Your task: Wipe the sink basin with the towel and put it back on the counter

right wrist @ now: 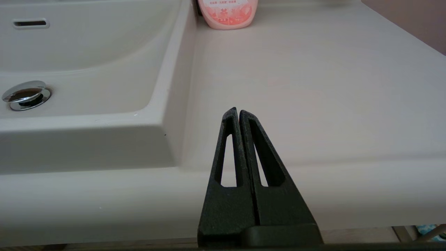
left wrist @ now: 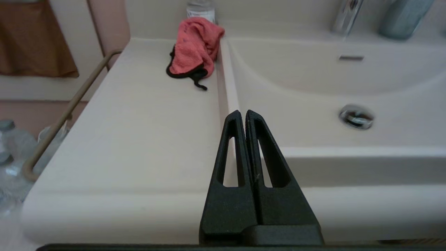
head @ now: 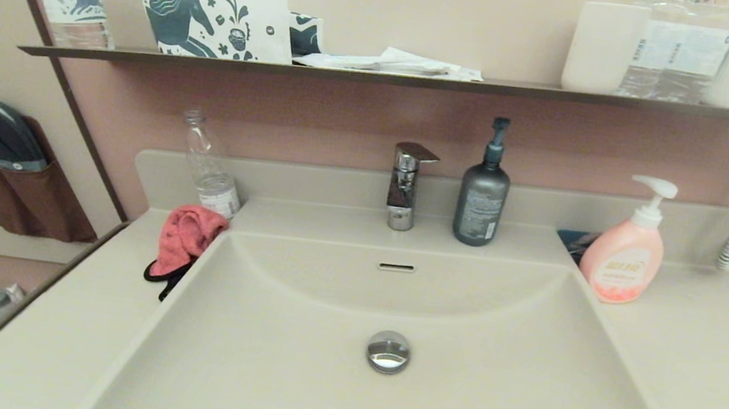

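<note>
Towel (head: pixel 184 239) lies bunched on worktop (head: pixel 698 352) at the sink basin's (head: pixel 288 388) left rear corner, just beside a clear bottle (head: pixel 211 166) — its black trim hangs toward the basin edge. Left end effector (left wrist: pixel 243 113) sits low at the worktop's front edge, fingers together, well apart from towel. Right end effector (right wrist: pixel 236 111) likewise at front edge on the opp. side, fingers together — pink soap bottle (head: pixel 627 251) beyond it.
</note>
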`<state>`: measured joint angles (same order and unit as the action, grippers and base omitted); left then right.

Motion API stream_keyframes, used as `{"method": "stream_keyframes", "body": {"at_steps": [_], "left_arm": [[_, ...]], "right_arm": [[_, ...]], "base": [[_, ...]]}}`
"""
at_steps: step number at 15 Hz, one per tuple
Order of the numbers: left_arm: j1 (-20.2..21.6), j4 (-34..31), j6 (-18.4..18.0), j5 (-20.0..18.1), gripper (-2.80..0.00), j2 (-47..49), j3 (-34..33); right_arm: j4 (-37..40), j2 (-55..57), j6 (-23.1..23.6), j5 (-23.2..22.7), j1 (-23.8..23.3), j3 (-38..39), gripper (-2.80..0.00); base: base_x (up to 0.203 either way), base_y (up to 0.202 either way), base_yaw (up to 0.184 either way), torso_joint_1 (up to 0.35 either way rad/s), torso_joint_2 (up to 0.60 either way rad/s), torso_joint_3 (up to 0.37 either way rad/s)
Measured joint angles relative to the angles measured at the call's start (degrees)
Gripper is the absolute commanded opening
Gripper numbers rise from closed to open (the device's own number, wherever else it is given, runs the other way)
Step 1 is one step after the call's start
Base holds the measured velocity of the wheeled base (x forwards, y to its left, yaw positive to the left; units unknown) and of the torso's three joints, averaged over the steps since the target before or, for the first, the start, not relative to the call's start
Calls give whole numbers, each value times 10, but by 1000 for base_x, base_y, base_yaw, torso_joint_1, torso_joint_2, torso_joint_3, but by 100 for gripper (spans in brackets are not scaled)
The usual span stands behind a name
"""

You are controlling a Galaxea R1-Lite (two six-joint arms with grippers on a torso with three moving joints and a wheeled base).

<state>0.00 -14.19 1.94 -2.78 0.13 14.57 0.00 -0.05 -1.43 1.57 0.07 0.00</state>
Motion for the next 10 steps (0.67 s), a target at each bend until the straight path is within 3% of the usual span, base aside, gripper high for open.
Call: {"method": "stream_keyframes", "body": {"at_steps": [2, 4, 7, 10], "left_arm": [[0, 93, -38, -15, -280, 0, -68], [0, 136, -59, -19, -280, -1, -110], [0, 177, -62, -16, -280, -1, -139], [0, 165, -39, -6, -280, -1, -142]], "right_arm": [[0, 0, 0, 0, 0, 0, -280], [0, 0, 0, 0, 0, 0, -280], [0, 0, 0, 0, 0, 0, -280], [0, 0, 0, 0, 0, 0, -280]], "base": [[0, 0, 0, 0, 0, 0], [0, 0, 0, 0, 0, 0], [0, 0, 0, 0, 0, 0], [0, 0, 0, 0, 0, 0]]}}
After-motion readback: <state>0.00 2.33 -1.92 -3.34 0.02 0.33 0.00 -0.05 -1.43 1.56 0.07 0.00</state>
